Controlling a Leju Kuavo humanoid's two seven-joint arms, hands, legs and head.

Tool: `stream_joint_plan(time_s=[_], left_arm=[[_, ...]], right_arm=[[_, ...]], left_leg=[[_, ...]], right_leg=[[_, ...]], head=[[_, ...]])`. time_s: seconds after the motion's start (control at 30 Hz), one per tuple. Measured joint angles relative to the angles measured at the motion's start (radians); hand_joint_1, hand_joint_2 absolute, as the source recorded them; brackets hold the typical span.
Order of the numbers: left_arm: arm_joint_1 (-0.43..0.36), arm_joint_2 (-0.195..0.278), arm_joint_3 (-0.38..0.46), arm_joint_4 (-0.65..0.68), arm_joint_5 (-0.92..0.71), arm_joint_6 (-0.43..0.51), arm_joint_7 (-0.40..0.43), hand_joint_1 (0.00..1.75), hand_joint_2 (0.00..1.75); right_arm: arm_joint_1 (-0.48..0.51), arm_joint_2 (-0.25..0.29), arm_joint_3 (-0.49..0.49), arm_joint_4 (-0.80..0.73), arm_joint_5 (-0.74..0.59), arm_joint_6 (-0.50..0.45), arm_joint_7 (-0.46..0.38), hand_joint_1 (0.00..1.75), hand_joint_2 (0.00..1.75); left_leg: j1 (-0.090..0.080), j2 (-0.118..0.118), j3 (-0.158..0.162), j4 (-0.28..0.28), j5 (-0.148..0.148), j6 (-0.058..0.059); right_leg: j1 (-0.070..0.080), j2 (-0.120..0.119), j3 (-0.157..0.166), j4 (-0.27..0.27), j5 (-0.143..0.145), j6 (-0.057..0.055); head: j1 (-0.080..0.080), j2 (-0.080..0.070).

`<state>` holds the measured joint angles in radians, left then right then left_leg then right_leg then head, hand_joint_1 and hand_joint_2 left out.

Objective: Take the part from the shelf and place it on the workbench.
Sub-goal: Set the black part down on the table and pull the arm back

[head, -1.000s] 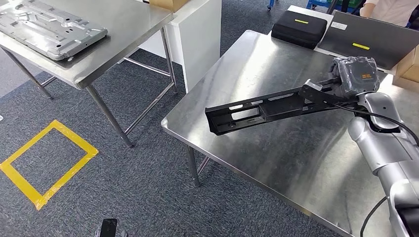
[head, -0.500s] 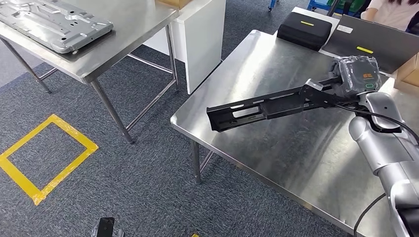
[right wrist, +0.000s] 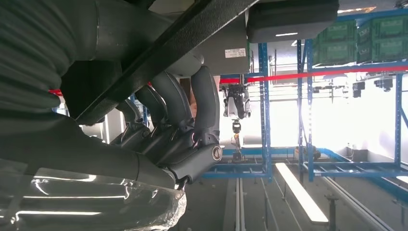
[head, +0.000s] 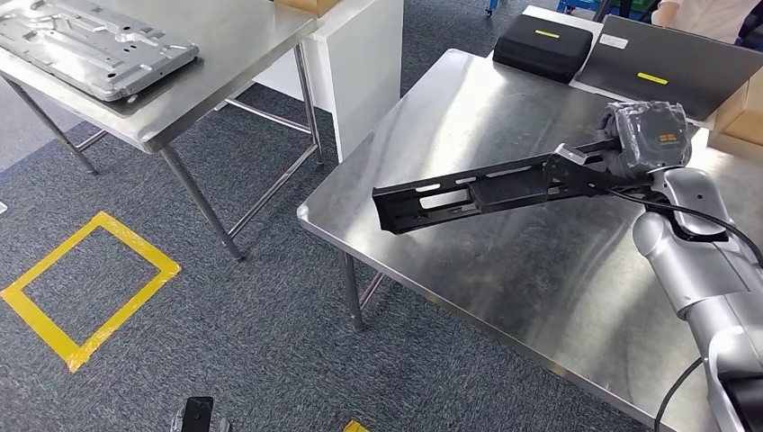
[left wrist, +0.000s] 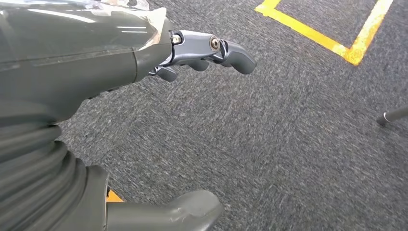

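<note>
The part is a long black slotted metal bracket (head: 477, 191). My right hand (head: 646, 135) grips its right end and holds it lengthwise above the steel workbench (head: 504, 270), its free end reaching toward the bench's left edge. In the right wrist view the fingers (right wrist: 185, 108) curl around the black bar (right wrist: 159, 53). My left hand (left wrist: 144, 62) hangs over grey carpet, its fingers apart and nothing in it.
A second steel table (head: 180, 81) at the upper left carries a grey machined plate (head: 90, 45). Black cases (head: 543, 45) and a cardboard box (head: 740, 117) line the workbench's far side. A person (head: 711, 13) stands behind it. Yellow tape (head: 85, 288) marks the carpet.
The whole view has shifted a little as the camera moved. The bracket stays in my right hand above the workbench, raised slightly.
</note>
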<state>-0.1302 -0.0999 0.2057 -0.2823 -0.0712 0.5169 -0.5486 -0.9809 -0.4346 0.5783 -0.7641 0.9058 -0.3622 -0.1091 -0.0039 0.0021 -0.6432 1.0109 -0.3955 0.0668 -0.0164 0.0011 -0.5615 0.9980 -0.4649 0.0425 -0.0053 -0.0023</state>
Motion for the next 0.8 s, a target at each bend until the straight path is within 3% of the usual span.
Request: stream_joint_plan(time_s=[0.23,0.37,0.4,0.47,0.53,0.57,0.6,0.67,0.7,0.73,0.8], left_arm=[[0.0,-0.001,0.0,0.0,0.003,0.009,-0.002,0.0,1.75],[-0.001,-0.003,-0.001,0.0,0.004,0.011,-0.004,0.0,1.75],[-0.001,-0.004,-0.001,0.0,0.004,0.011,-0.004,0.0,1.75],[-0.002,-0.006,-0.001,0.001,0.005,0.011,-0.005,0.0,1.75],[-0.002,-0.008,-0.001,0.001,0.006,0.011,-0.004,0.0,1.75],[-0.002,-0.009,-0.001,0.002,0.006,0.011,-0.004,0.0,1.75],[-0.002,-0.01,-0.001,0.002,0.006,0.011,-0.004,0.0,1.75],[-0.002,-0.008,-0.001,0.003,0.008,0.011,-0.004,0.0,1.75],[-0.002,-0.007,-0.001,0.003,0.008,0.012,-0.004,0.0,1.75],[-0.002,-0.006,-0.001,0.004,0.008,0.013,-0.004,0.0,1.75],[-0.001,-0.007,-0.002,0.004,0.01,0.014,-0.005,0.0,1.75]], right_arm=[[0.0,0.005,-0.012,0.0,-0.014,0.0,0.0,1.52,1.75],[0.0,0.008,-0.021,-0.001,-0.014,0.0,0.0,1.52,1.75],[-0.001,0.008,-0.024,-0.001,-0.014,0.0,0.0,1.52,1.75],[0.0,0.008,-0.026,0.0,-0.015,0.0,0.0,1.52,1.75],[0.005,0.007,-0.026,0.002,-0.014,0.0,0.0,1.52,1.75],[0.008,0.007,-0.026,0.003,-0.013,0.0,0.0,1.52,1.75],[0.01,0.007,-0.026,0.003,-0.012,0.0,0.0,1.52,1.75],[0.01,0.008,-0.026,0.004,-0.009,0.001,0.001,1.52,1.75],[0.01,0.008,-0.026,0.004,-0.008,0.001,0.002,1.52,1.75],[0.01,0.01,-0.025,0.005,-0.007,0.002,0.002,1.52,1.75],[0.01,0.013,-0.025,0.006,-0.005,0.002,0.002,1.52,1.75]], left_leg=[[0.0,0.0,-0.002,-0.001,0.001,-0.019],[0.003,0.004,0.018,-0.041,0.017,-0.004],[0.007,0.006,0.028,-0.058,0.026,0.0],[0.01,0.009,0.033,-0.073,0.034,0.003],[0.012,0.011,0.028,-0.07,0.035,0.002],[0.014,0.012,0.024,-0.066,0.034,0.0],[0.017,0.013,0.019,-0.059,0.032,-0.005],[0.024,0.014,0.005,-0.033,0.023,-0.024],[0.025,0.014,-0.003,-0.016,0.016,-0.035],[0.023,0.014,-0.009,-0.004,0.011,-0.044],[0.022,0.016,-0.015,0.006,0.008,-0.052]], right_leg=[[0.0,0.0,-0.003,-0.001,0.002,0.0],[-0.001,0.0,-0.001,-0.009,0.002,0.011],[0.001,0.0,-0.013,0.015,-0.012,0.01],[-0.002,0.0,-0.069,0.124,-0.062,0.008],[-0.008,0.0,-0.122,0.229,-0.097,0.016],[-0.013,-0.001,-0.126,0.234,-0.093,0.027],[-0.019,-0.002,-0.11,0.2,-0.074,0.04],[-0.03,-0.011,-0.049,0.076,-0.024,0.068],[-0.031,-0.013,-0.027,0.034,-0.008,0.069],[-0.03,-0.015,-0.018,0.016,-0.003,0.062],[-0.026,-0.008,-0.024,0.027,-0.002,0.033]], head=[[0.0,0.0],[-0.001,0.0],[-0.001,0.0],[0.0,0.0],[0.0,0.0],[0.0,0.0],[0.0,0.0],[0.001,0.0],[0.003,0.0],[0.004,0.0],[0.002,0.0]])
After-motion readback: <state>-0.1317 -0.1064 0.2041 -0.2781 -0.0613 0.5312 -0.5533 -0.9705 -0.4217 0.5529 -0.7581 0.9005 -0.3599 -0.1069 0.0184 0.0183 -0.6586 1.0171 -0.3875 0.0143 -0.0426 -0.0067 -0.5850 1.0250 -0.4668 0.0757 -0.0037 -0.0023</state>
